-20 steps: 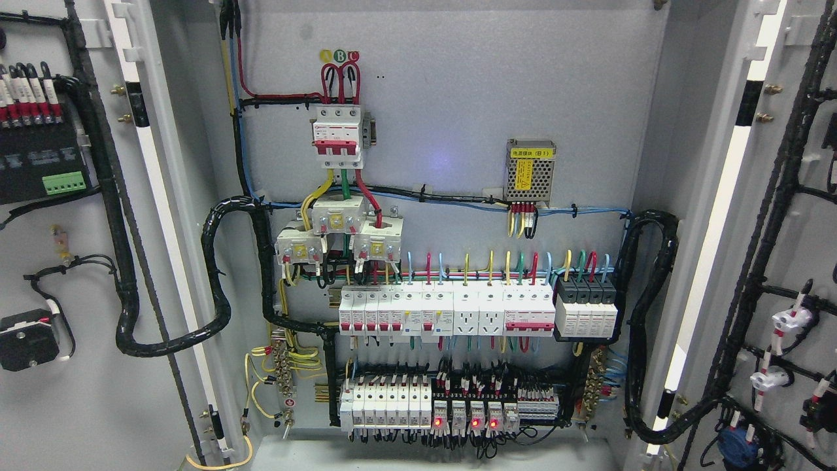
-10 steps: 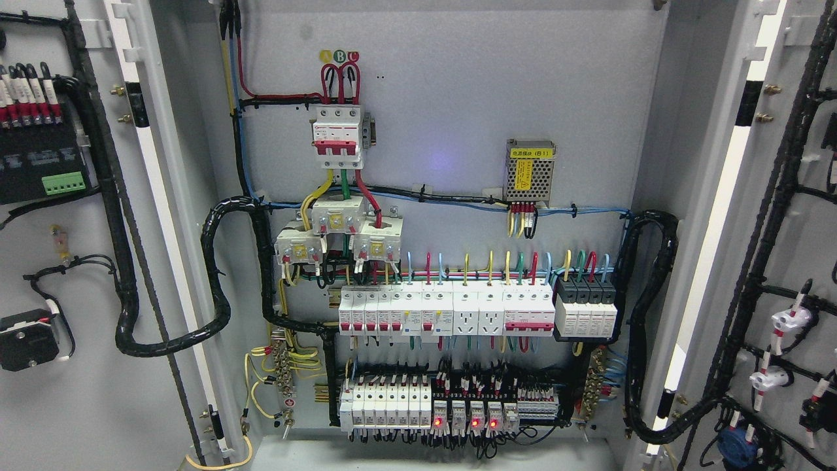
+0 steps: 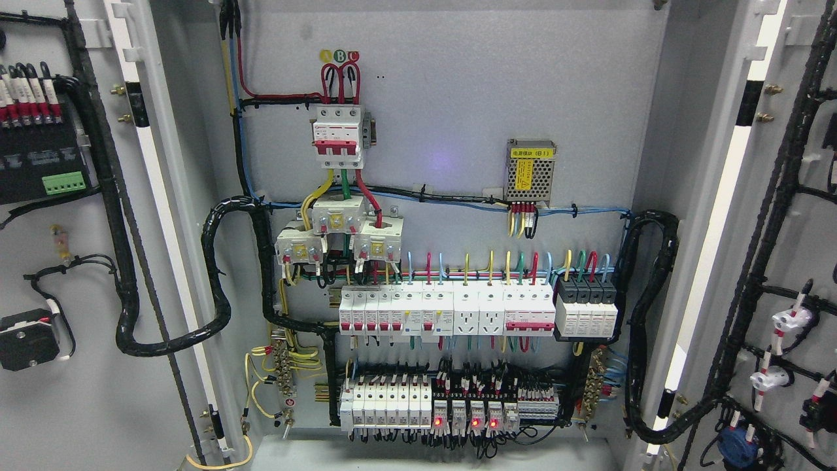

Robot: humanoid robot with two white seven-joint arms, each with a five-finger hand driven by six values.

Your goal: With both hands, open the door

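A grey electrical cabinet fills the head view with both doors swung wide open. The left door (image 3: 78, 405) shows its inner face at the picture's left, with black cable bundles and a green terminal block (image 3: 64, 182). The right door (image 3: 801, 261) shows its inner face at the right, with black wiring and white connectors. Between them the back panel (image 3: 451, 104) carries a red and white main breaker (image 3: 337, 139) and rows of breakers (image 3: 444, 313). Neither of my hands nor arms is in view.
A perforated power supply with a yellow label (image 3: 531, 169) sits on the upper right of the panel. Thick black cable looms (image 3: 219, 275) loop from the cabinet to each door. Relays with red lights (image 3: 465, 418) line the bottom row.
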